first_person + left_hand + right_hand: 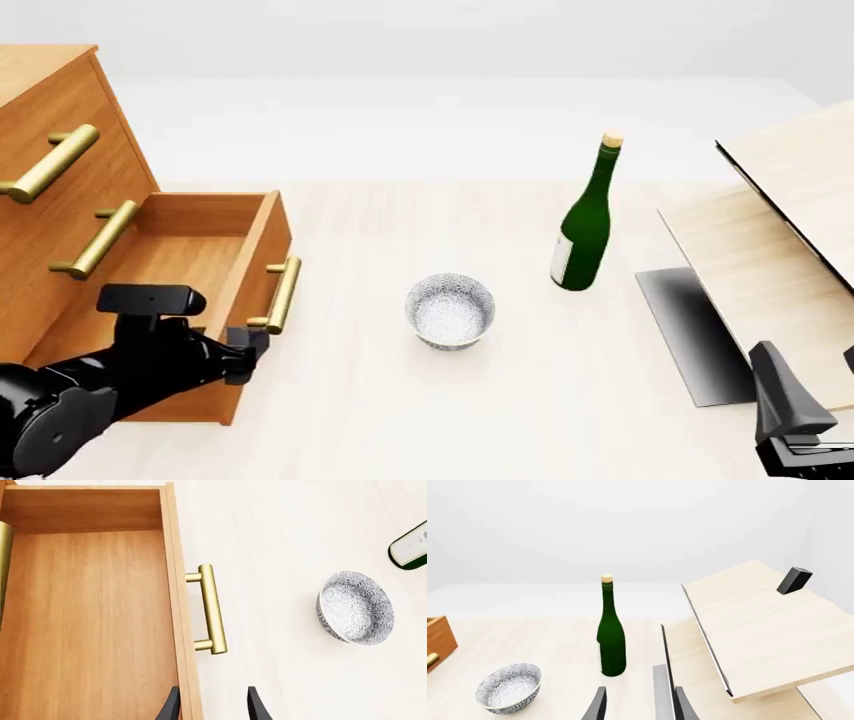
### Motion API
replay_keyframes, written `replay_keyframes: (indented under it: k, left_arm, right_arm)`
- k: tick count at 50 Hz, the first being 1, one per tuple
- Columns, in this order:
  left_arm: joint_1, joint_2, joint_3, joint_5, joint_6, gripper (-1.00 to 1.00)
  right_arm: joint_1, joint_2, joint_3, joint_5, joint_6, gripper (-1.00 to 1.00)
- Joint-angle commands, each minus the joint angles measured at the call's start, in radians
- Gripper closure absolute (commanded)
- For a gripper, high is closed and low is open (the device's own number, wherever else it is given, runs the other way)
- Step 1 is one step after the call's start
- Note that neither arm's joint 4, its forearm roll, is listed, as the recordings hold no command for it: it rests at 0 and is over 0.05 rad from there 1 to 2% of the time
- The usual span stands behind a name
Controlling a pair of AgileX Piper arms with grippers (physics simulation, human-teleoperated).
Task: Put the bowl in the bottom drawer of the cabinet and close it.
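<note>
Cabinet [54,180] far left, bottom drawer [200,250] pulled open and bare inside. Left gripper [240,357] hangs by its handle [278,295], fingers parted, holding nothing. Bowl [451,311] upright mid-table, right of the drawer; pinch one rim wall, lift level. Right gripper [639,705] near right, spread, unloaded.

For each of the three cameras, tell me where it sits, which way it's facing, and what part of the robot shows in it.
Front view: fixed behind the arms, looking down the table at the bowl; the left arm shows.
Left wrist view: above the open bottom drawer, looking down; the left gripper fingertips show.
Right wrist view: low, facing the bottle; the right gripper fingertips show.
Shared: all three see the bowl.
</note>
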Motion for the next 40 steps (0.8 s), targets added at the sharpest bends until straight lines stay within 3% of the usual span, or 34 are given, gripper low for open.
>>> replay_keyframes:
  k: [1,40]
  left_arm:
    - [-0.018,0.032,0.012,-0.007,-0.004,-1.00]
    - [-0.112,-0.005,-0.023,0.021,0.015,-1.00]
  right_arm:
    - [0.000,0.000,0.000,0.000,0.000,-1.00]
    - [0.000,0.000,0.000,0.000,0.000,-1.00]
